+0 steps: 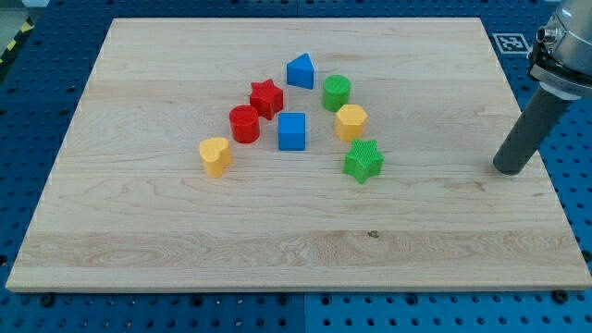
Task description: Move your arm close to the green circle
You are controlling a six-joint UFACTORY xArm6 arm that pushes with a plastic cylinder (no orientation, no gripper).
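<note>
Fingers: none fitted; the arm ends in a rod, so no open or closed state applies. My tip (508, 170) rests on the tabletop (277, 231) near the view's right edge, well apart from all blocks. Green circle (337, 92) stands between blue triangle (300, 71) and yellow hexagon (351, 121), above green star (363, 161). No containers present.

A pale wooden board (296, 231) lies on a blue perforated table (28, 92). 1 black-and-white marker (508, 42) sits at the view's top right; yellow-black tape (14, 42), perhaps, top left.
</note>
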